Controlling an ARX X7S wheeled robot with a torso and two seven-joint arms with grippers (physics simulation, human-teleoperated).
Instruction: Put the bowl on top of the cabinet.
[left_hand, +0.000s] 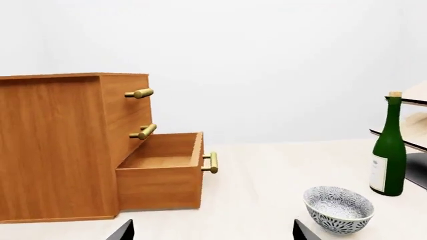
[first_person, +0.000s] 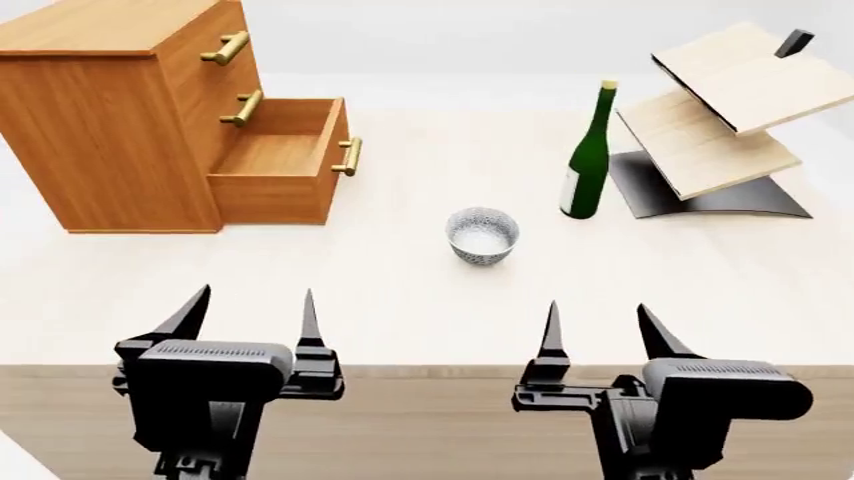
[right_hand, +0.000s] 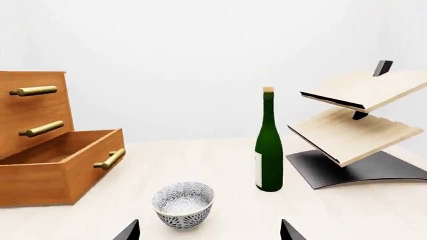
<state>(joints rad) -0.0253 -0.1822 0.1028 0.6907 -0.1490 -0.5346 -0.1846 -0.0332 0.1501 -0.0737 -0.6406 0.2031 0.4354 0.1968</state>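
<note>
Head view: bowl (first_person: 482, 236) upright on table (first_person: 400, 300), ahead of and between both grippers, slightly nearer right gripper (first_person: 595, 325). Left gripper (first_person: 254, 308) and right both spread wide, empty. Cabinet (first_person: 120, 120) beyond left gripper; right-arm reach judged shorter.
</note>
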